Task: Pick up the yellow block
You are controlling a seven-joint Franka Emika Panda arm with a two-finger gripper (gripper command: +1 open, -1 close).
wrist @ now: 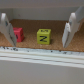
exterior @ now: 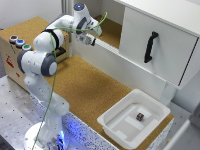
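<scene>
Up on the cork shelf, the gripper hangs with fingers wide apart. Between them sits the yellow block, a red block just beside it.

A small yellow block is seen in the wrist view. It has a dark letter on the side that is shown, and it sits flat and upright on the brown cork counter. It is set behind a white ledge, and it cannot be made out in the exterior view.
</scene>
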